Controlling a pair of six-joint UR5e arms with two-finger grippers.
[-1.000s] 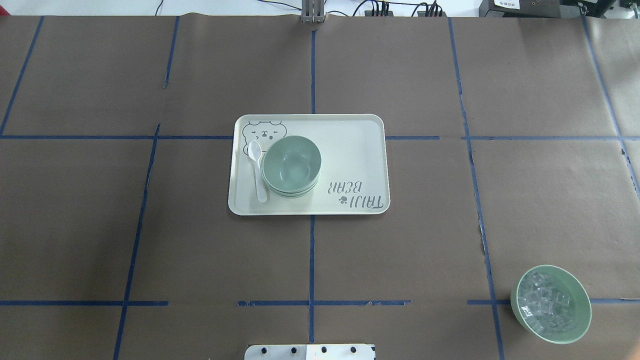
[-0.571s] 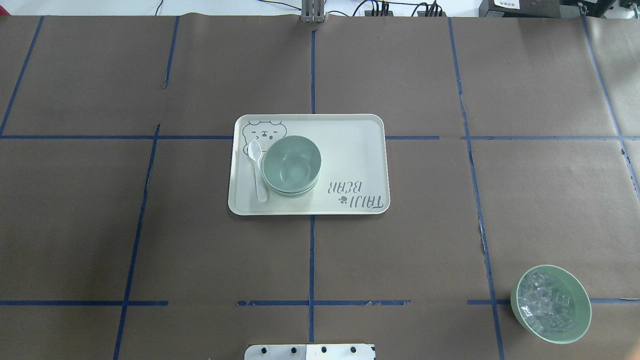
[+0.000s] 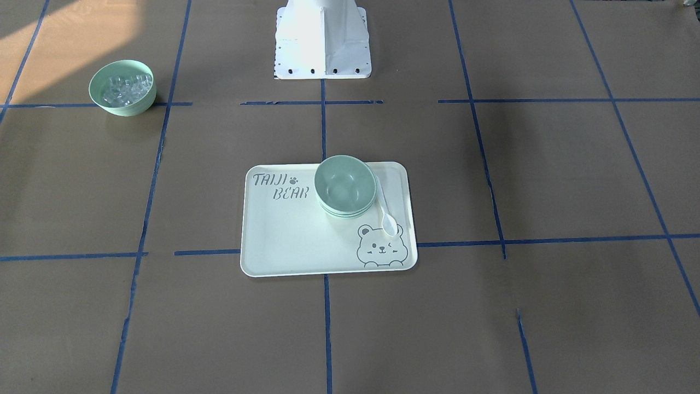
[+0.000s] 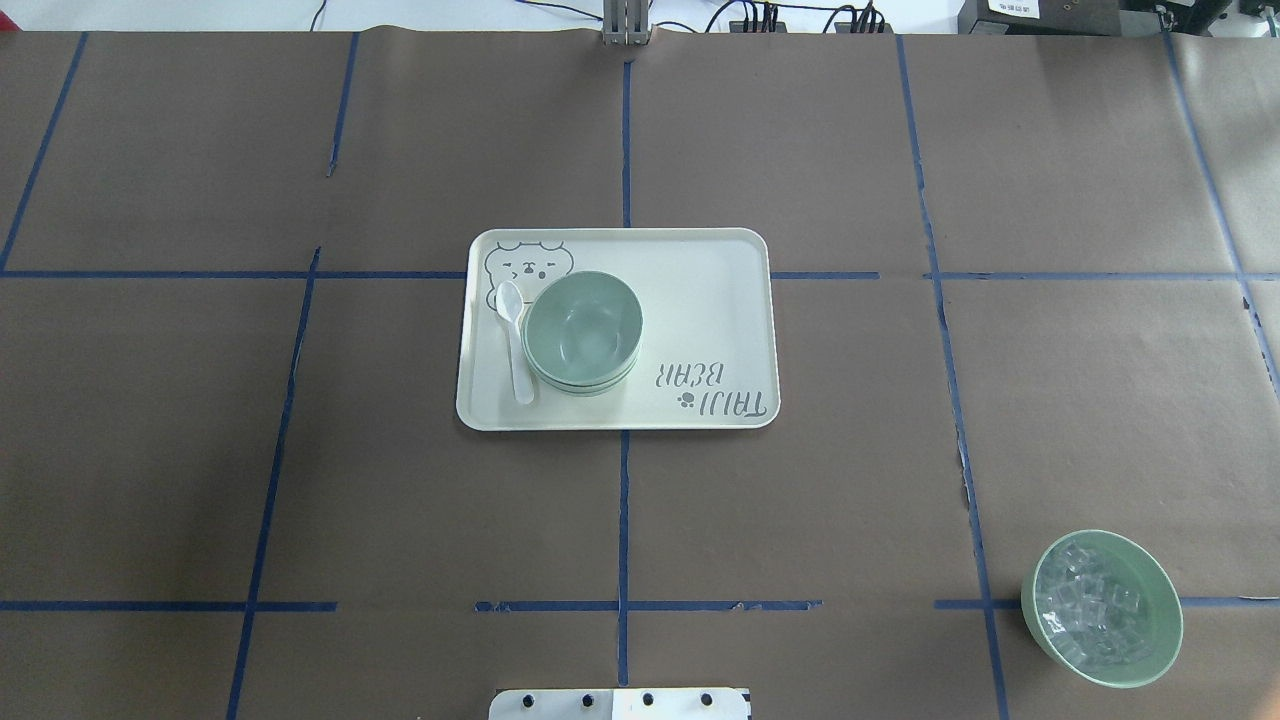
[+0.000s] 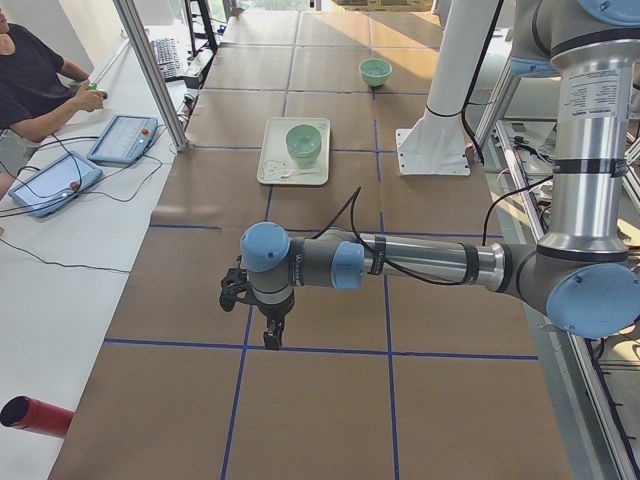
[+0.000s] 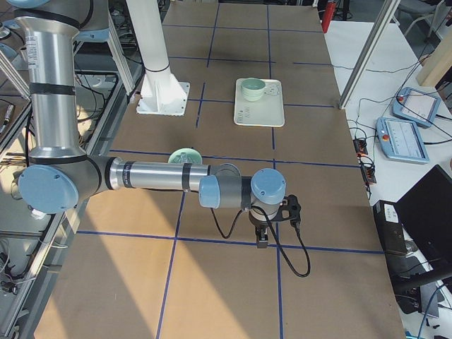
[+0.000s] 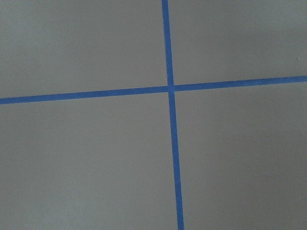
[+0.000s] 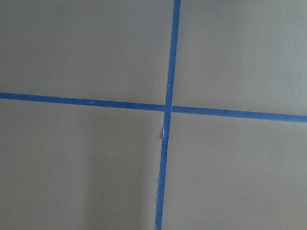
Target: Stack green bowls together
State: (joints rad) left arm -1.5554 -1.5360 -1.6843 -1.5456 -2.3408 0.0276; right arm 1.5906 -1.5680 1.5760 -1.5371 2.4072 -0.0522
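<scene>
Nearest in the left-end view, finds the left gripper (image 5: 272,335) pointing straight down, high over a crossing of blue tape (image 7: 170,88) on the brown paper (image 7: 72,158); cannot tell the width of its opening, and sees no object at its tip. Likewise nearest in the right-end view, finds the right gripper (image 6: 262,239) pointing down well above another tape crossing; again cannot tell the width of its opening, and sees no object at its tip. From over the robot's shoulders, meets first the white base plate (image 4: 620,703) at 6 o'clock, then a green bowl with clear cubes (image 4: 1102,608) at about 4 o'clock, sitting upright on a tape line near the view's right edge. Farther out, at the middle of the table, comes to the cream tray (image 4: 700,270) with a bear drawing and lettering. Locates the green bowls (image 4: 582,330) there, nested into one upright stack, mouths up, at 9 o'clock from the tray's centre, with layered rims showing under the top bowl. Notes a white spoon (image 4: 517,345) lying on the tray just beside the stack at its 9 o'clock, handle toward 6 o'clock; cannot tell whether touching. Puts the stack well apart from both grippers.
</scene>
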